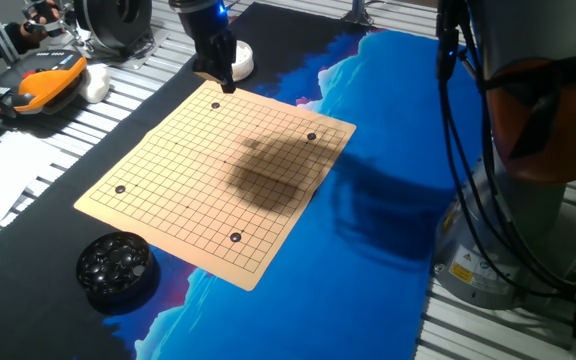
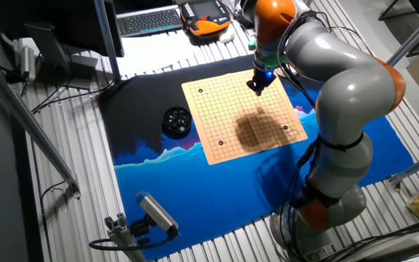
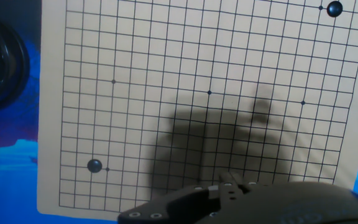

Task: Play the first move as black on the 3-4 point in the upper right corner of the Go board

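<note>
- Over the Go board's (image 1: 213, 180) middle in one fixed view, the tool (image 1: 227, 87) hovered; its opening could not be told.
- In the other fixed view, the bowl of black stones (image 2: 176, 121) sat beside the board.
- In the hand view, board stones (image 3: 94, 165) looked small, hard, slippery: pinch across the edges.

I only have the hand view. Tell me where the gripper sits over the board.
Observer: The gripper hangs over the middle of the board, not a corner.
Operator: Count the stones. I see two.
Observer: Four black stones lie on it, each near a corner. The middle has none.
Operator: Tell me what lies past the board.
Observer: A white bowl stands off the board, behind the gripper.
</note>
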You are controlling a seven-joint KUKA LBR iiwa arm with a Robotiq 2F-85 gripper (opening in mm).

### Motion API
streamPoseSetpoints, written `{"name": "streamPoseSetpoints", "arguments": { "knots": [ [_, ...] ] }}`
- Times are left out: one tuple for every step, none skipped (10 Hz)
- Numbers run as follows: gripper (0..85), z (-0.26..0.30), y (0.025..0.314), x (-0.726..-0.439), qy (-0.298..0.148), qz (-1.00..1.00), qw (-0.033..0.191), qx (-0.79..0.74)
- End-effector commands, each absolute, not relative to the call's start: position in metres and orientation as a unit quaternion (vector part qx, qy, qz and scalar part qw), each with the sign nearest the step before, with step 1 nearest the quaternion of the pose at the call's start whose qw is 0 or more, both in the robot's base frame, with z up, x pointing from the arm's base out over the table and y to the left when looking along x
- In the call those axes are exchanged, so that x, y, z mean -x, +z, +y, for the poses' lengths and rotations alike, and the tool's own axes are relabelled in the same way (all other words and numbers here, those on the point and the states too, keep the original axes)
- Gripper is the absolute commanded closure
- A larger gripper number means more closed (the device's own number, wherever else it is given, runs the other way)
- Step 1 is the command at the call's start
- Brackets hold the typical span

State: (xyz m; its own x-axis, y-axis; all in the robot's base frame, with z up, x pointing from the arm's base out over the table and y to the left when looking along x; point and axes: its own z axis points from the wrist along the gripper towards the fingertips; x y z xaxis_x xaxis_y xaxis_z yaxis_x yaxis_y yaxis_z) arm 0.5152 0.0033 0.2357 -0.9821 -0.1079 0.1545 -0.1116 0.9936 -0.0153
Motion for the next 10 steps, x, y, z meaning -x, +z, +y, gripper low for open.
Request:
{"name": "streamPoseSetpoints", "arguments": {
  "knots": [
    [85.0,0.0033,0.2357,-0.5153,0.012,-0.995,0.077,-0.055],
    [85.0,0.0033,0.2358,-0.5153,0.011,-0.996,0.076,-0.047],
    [85.0,0.0033,0.2358,-0.5153,0.01,-0.996,0.076,-0.045],
    [85.0,0.0033,0.2358,-0.5153,0.005,-0.996,0.072,-0.046],
    [85.0,0.0033,0.2358,-0.5153,-0.018,-0.997,0.064,-0.044],
    [85.0,0.0033,0.2358,-0.5153,-0.043,-0.997,0.06,-0.037],
    [85.0,0.0033,0.2358,-0.5153,-0.03,-0.997,0.061,-0.04],
    [85.0,0.0033,0.2358,-0.5153,-0.041,-0.997,0.05,-0.031],
    [85.0,0.0033,0.2358,-0.5153,-0.051,-0.998,0.037,-0.019],
    [85.0,0.0033,0.2358,-0.5153,-0.047,-0.998,0.025,-0.017]
  ]
}}
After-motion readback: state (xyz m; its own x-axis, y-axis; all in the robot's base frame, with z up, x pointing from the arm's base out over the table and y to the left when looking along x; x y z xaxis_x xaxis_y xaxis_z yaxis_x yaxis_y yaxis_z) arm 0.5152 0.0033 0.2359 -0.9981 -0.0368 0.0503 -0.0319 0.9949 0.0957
